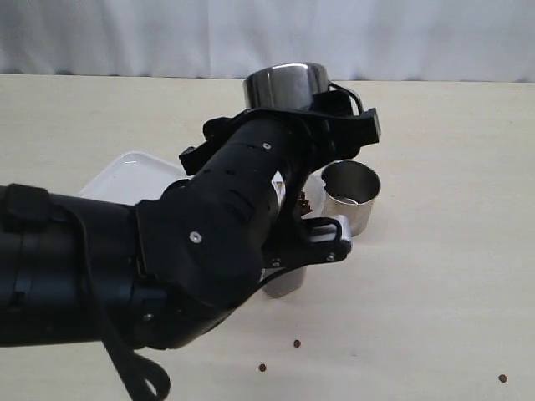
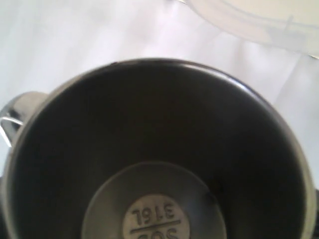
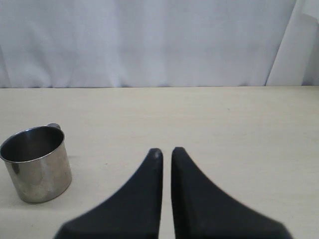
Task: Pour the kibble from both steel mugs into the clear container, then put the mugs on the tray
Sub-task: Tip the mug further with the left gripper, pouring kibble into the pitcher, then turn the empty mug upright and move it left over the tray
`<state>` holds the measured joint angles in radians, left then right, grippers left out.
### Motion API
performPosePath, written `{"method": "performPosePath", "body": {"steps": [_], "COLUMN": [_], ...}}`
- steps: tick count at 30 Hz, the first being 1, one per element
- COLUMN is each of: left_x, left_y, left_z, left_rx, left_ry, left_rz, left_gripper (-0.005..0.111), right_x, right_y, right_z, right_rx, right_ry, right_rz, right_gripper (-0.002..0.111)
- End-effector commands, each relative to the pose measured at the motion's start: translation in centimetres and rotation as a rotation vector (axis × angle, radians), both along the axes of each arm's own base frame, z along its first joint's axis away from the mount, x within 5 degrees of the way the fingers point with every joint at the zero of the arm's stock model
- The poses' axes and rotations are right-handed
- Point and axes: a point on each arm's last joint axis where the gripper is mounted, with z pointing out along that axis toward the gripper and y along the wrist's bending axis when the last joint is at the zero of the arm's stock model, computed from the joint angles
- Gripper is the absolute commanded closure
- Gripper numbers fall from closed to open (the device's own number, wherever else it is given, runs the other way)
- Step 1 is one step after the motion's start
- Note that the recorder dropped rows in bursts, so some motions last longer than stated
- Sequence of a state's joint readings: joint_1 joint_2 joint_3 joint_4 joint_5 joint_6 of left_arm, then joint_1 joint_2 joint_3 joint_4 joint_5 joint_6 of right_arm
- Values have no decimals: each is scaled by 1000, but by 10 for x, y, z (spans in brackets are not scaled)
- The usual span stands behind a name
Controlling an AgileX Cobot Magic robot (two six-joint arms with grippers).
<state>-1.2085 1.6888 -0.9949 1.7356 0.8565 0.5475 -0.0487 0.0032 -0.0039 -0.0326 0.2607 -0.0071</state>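
My left gripper (image 1: 322, 113) is shut on one steel mug (image 1: 284, 83), which it holds high and tipped over above the middle of the table. In the left wrist view I look straight into this mug (image 2: 159, 164); it holds no kibble and its stamped bottom shows. The gripper's own fingers are hidden there. The other steel mug (image 1: 349, 196) stands upright on the table to the right and looks empty (image 3: 35, 164). My left arm hides most of the clear container (image 1: 284, 282). My right gripper (image 3: 166, 152) is shut on nothing, high over bare table.
The white tray (image 1: 125, 180) lies at the left, partly behind my left arm. Loose kibble pellets lie on the table near the front edge (image 1: 297, 342) (image 1: 262, 367) (image 1: 502, 378). A white curtain hangs behind the table.
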Motion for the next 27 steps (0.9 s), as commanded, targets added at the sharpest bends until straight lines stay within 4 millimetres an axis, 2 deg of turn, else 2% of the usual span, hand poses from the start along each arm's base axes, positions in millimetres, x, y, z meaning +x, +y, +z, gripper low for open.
{"method": "performPosePath", "body": {"steps": [1, 9, 19, 27], "left_x": [-8, -8, -11, -16], "left_y": [-5, 0, -7, -8], "left_z": [5, 9, -10, -10], "left_rx": [-2, -32, 19, 10], "left_ry": [-35, -71, -115, -129], "left_rz": [-5, 61, 120, 128], "left_gripper": [107, 107, 107, 107], "right_x": [0, 0, 0, 0], "right_y": [0, 0, 0, 0], "right_z": [-1, -1, -1, -1], "right_rx": [1, 1, 1, 1], "right_ry": [-1, -1, -1, -1], "right_rz": [-7, -7, -7, -7], "right_gripper": [103, 103, 103, 103]}}
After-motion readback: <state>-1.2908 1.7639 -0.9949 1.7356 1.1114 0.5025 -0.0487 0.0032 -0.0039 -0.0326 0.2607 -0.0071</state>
